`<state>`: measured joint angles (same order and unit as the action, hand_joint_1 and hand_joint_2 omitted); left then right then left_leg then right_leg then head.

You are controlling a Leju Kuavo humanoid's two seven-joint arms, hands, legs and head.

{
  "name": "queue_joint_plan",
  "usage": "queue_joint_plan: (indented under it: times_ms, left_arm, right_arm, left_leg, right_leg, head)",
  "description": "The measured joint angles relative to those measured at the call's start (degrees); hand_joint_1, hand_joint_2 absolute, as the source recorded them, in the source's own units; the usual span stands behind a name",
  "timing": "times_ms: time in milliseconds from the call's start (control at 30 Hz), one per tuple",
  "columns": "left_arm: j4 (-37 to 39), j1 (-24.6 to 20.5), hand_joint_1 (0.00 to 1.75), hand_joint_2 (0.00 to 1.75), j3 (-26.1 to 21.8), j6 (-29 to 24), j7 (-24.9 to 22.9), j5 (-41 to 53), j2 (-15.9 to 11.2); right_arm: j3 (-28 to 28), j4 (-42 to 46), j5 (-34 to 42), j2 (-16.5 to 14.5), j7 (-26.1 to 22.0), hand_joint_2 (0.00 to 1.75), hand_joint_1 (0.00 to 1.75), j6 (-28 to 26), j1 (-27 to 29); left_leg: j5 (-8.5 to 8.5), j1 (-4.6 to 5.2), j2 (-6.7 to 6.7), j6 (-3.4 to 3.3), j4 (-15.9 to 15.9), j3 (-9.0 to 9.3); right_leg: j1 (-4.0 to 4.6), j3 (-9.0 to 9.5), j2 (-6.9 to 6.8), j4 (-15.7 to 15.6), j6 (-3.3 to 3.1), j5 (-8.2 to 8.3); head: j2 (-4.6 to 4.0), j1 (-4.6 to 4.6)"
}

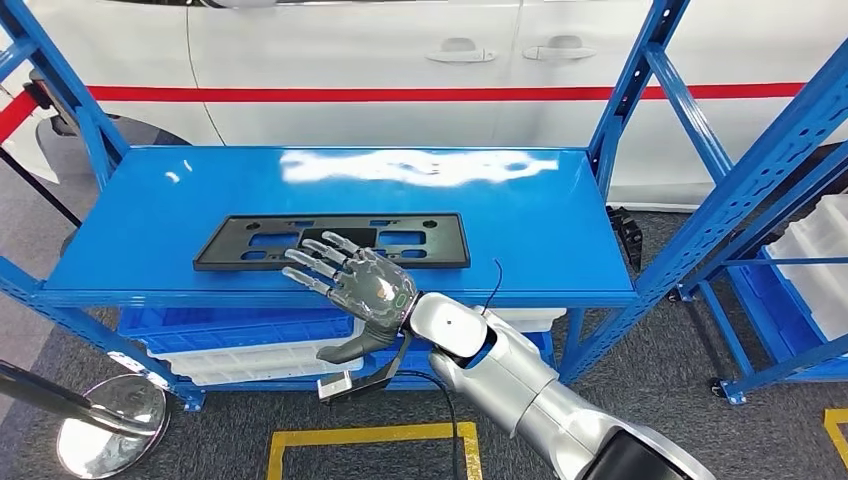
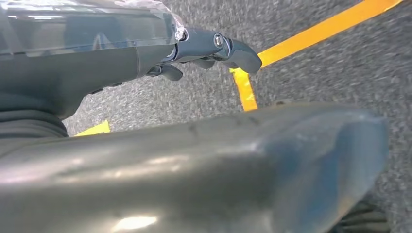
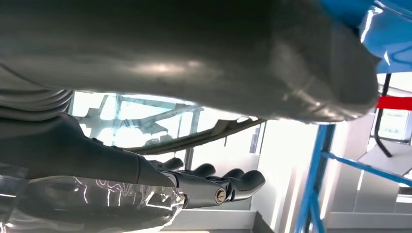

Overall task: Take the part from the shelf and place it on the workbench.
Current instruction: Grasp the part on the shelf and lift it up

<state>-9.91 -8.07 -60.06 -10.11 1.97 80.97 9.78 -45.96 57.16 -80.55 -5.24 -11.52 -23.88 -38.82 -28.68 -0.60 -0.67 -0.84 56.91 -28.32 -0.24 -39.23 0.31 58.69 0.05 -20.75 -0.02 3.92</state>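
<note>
The part, a flat black rectangular frame with cut-outs point(image 1: 255, 243), lies on the top deck of the blue shelf point(image 1: 350, 185), near its front edge. My right hand point(image 1: 358, 285) reaches in from the lower right. Its fingers are spread over the middle of the part's front edge, and its thumb hangs below the shelf's front lip. Whether the fingers touch the part I cannot tell. The right wrist view shows those dark fingers point(image 3: 218, 187) stretched out with nothing in them. My left hand point(image 2: 209, 48) hangs over grey floor, holding nothing.
A white car and a red barrier belt stand behind the shelf. White bins point(image 1: 250, 355) sit on the lower level. A second blue rack with a white bin point(image 1: 810, 250) stands at right. A chrome stanchion base point(image 1: 110, 420) and yellow floor tape point(image 1: 370, 437) lie in front.
</note>
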Motion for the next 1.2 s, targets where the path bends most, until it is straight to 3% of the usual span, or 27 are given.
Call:
queue_joint_plan:
  times_ms: [67, 167, 200, 267, 300, 333, 367, 433, 500, 667, 733, 800, 833, 867, 900, 933, 1000, 1033, 1133, 1200]
  left_arm:
    - [-0.01, -0.01, 0.0, 0.0, 0.0, -0.05, 0.2, -0.05, 0.03]
    - [-0.02, 0.03, 0.0, 0.0, -0.01, -0.12, 0.67, -0.23, 0.03]
    - [-0.02, 0.01, 0.0, 0.0, -0.02, -0.09, 0.8, -0.31, 0.03]
    - [-0.02, 0.06, 0.0, 0.0, -0.03, -0.07, 0.95, -0.27, 0.03]
    - [-0.02, 0.16, 0.0, 0.0, -0.03, -0.1, 0.97, -0.18, 0.03]
    - [-0.02, 0.29, 0.0, 0.0, -0.02, -0.16, 0.97, -0.1, 0.03]
    - [-0.02, 0.41, 0.0, 0.0, -0.03, -0.24, 0.97, -0.07, 0.02]
    - [-0.03, 0.52, 0.0, 0.0, -0.03, -0.4, 0.96, -0.08, -0.02]
    - [-0.04, 0.47, 0.0, 0.0, -0.03, -0.54, 0.97, -0.08, -0.04]
    - [-0.04, 0.73, 0.0, 0.0, -0.04, -0.6, 1.0, -0.05, -0.01]
    - [-0.04, 0.67, 0.0, 0.0, -0.04, -0.59, 1.23, -0.01, 0.02]
    - [-0.04, 0.67, 0.0, 0.0, -0.04, -0.46, 1.69, -0.08, 0.02]
    - [-0.04, 0.7, 0.0, 0.0, -0.04, -0.4, 1.85, -0.12, 0.02]
    - [-0.04, 0.73, 0.0, 0.0, -0.04, -0.34, 1.9, -0.16, 0.01]
    - [-0.04, 0.74, 0.0, 0.0, -0.04, -0.34, 1.85, -0.19, 0.02]
    - [-0.04, 0.74, 0.0, 0.0, -0.04, -0.35, 1.78, -0.2, 0.05]
    - [-0.04, 0.7, 0.0, 0.0, -0.04, -0.39, 1.68, -0.22, 0.22]
    - [-0.04, 0.68, 0.0, 0.0, -0.04, -0.44, 1.66, -0.23, 0.3]
    - [-0.04, 0.64, 0.0, 0.0, -0.04, -0.57, 1.52, -0.2, 0.38]
    - [-0.05, 0.62, 0.0, 0.0, -0.04, -0.58, 1.39, -0.07, 0.39]
  right_arm:
    - [-0.08, 0.01, 0.06, -0.02, 0.0, 0.0, 0.0, 0.16, 0.03]
    - [-0.4, 0.25, 0.08, -0.26, -0.01, 0.0, 0.0, 0.61, -0.1]
    - [-0.63, 0.33, 0.08, -0.41, -0.01, 0.0, 0.0, 0.84, -0.23]
    - [-1.22, 0.34, 0.08, -0.69, -0.01, 0.0, 0.0, 1.62, -0.41]
    - [-1.58, 0.32, 0.08, -0.8, -0.02, 0.0, 0.0, 2.1, -0.41]
    - [-1.92, 0.3, 0.08, -0.89, -0.02, 0.0, 0.0, 2.49, -0.39]
    - [-2.21, 0.28, 0.08, -0.96, -0.01, 0.0, 0.0, 2.69, -0.38]
    - [-2.6, 0.28, 0.08, -1.14, 0.0, 0.0, 0.0, 2.81, -0.39]
    - [-2.79, 0.27, 0.09, -1.3, -0.01, 0.0, 0.0, 2.85, -0.44]
    - [-3.22, 0.24, 0.25, -1.36, 0.0, 0.0, 0.0, 2.89, -0.5]
    - [-3.34, 0.23, 0.34, -1.35, 0.0, 0.0, 0.0, 2.89, -0.48]
    - [-3.5, 0.21, 0.36, -1.29, 0.02, 0.0, 0.0, 2.92, -0.27]
    - [-3.59, 0.2, 0.36, -1.26, 0.03, 0.44, 0.0, 2.95, -0.13]
    - [-3.68, 0.2, 0.36, -1.23, 0.04, 0.87, 0.0, 3.01, -0.04]
    - [-3.78, 0.19, 0.36, -1.21, 0.05, 1.31, 0.0, 3.09, -0.03]
    - [-3.86, 0.19, 0.36, -1.22, 0.08, 1.75, 0.0, 3.26, -0.11]
    - [-3.96, 0.09, 0.42, -1.29, 0.23, 1.75, 0.0, 3.8, -0.44]
    - [-3.99, -0.08, 0.5, -1.37, 0.44, 1.75, 0.0, 4.2, -0.65]
    - [-3.98, -1.53, 0.85, -1.81, 1.86, 1.75, 0.0, 5.12, -1.2]
    - [-3.79, -2.9, 1.19, -2.25, 2.91, 1.75, 0.0, 5.22, -1.77]
  left_leg:
    - [-0.33, 0.02, 0.0, 0.76, 0.19, 0.32]
    - [-1.67, -0.14, 0.19, 1.48, 2.35, 0.04]
    - [-3.04, -0.21, 0.24, 1.66, 4.92, -1.23]
    - [-6.36, -0.24, 0.26, 1.99, 12.41, -5.52]
    - [-7.35, -0.26, 0.27, 2.11, 15.44, -7.61]
    - [-7.23, -0.28, 0.27, 2.18, 16.66, -8.87]
    - [-5.83, -0.32, 0.28, 2.22, 15.56, -8.99]
    - [-0.88, -0.43, 0.32, 2.27, 8.36, -6.75]
    - [1.42, -0.28, 0.37, 1.83, 2.37, -4.77]
    - [2.86, -0.24, 0.31, -0.1, 1.06, -4.2]
    - [3.13, -0.36, 0.38, -0.6, 0.83, -4.06]
    - [3.16, -0.31, 0.39, -0.76, 0.85, -4.1]
    - [3.14, -0.29, 0.38, -0.78, 0.86, -4.12]
    - [3.11, -0.27, 0.35, -0.79, 0.87, -4.11]
    - [3.07, -0.25, 0.3, -0.77, 0.87, -4.04]
    - [3.01, -0.22, 0.25, -0.71, 0.86, -3.94]
    - [2.86, -0.07, 0.17, -0.42, 0.84, -3.84]
    - [2.8, -0.03, 0.16, -0.18, 0.82, -3.86]
    - [2.6, -0.06, 0.2, 0.67, 0.69, -3.8]
    - [1.17, -0.04, 0.26, 1.14, 2.67, -4.54]
  right_leg:
    - [0.4, 0.48, 0.06, -0.98, -0.72, -0.28]
    - [0.15, 1.86, 0.07, -1.73, -1.79, -0.3]
    - [0.06, 2.32, 0.04, -1.98, -2.06, -0.41]
    - [0.21, 2.67, -0.02, -2.02, -2.43, -0.75]
    - [0.27, 2.74, -0.01, -1.96, -2.52, -0.92]
    - [0.33, 2.82, 0.01, -1.87, -2.52, -1.1]
    - [0.34, 2.94, 0.05, -1.73, -2.47, -1.27]
    - [0.31, 3.24, 0.1, -1.34, -2.18, -1.71]
    - [0.43, 3.26, 0.1, -0.86, -1.71, -2.02]
    - [0.47, 2.79, 0.01, 0.36, -0.17, -2.95]
    - [0.24, 0.56, -0.01, 5.4, 0.45, -5.94]
    - [0.04, -3.22, -0.01, 13.32, 0.93, -9.5]
    - [-0.04, -4.5, -0.01, 15.83, 1.05, -10.16]
    - [-0.07, -4.73, -0.01, 16.18, 1.04, -9.7]
    - [-0.07, -3.73, -0.01, 14.12, 0.91, -8.24]
    - [-0.01, -1.66, -0.01, 10.02, 0.6, -6.14]
    - [0.34, 2.42, 0.0, 1.94, -0.18, -3.26]
    - [0.52, 3.52, 0.0, -0.31, -0.49, -2.69]
    - [0.55, 3.96, -0.04, -1.4, -0.98, -2.54]
    - [0.18, 4.42, -0.16, -2.19, -1.49, -2.28]
  head:
    - [0.0, 0.01]
    - [0.0, 0.01]
    - [0.0, 0.01]
    - [0.0, 0.01]
    - [0.0, 0.01]
    - [0.0, 0.01]
    - [0.0, 0.01]
    - [0.0, 0.01]
    - [0.0, 0.01]
    - [0.0, 0.01]
    - [0.0, 0.01]
    - [0.0, 0.01]
    - [0.0, 0.01]
    - [0.0, 0.01]
    - [0.0, 0.01]
    - [0.0, 0.01]
    - [0.0, 0.01]
    - [0.0, 0.01]
    - [0.0, 0.01]
    - [0.0, 0.01]
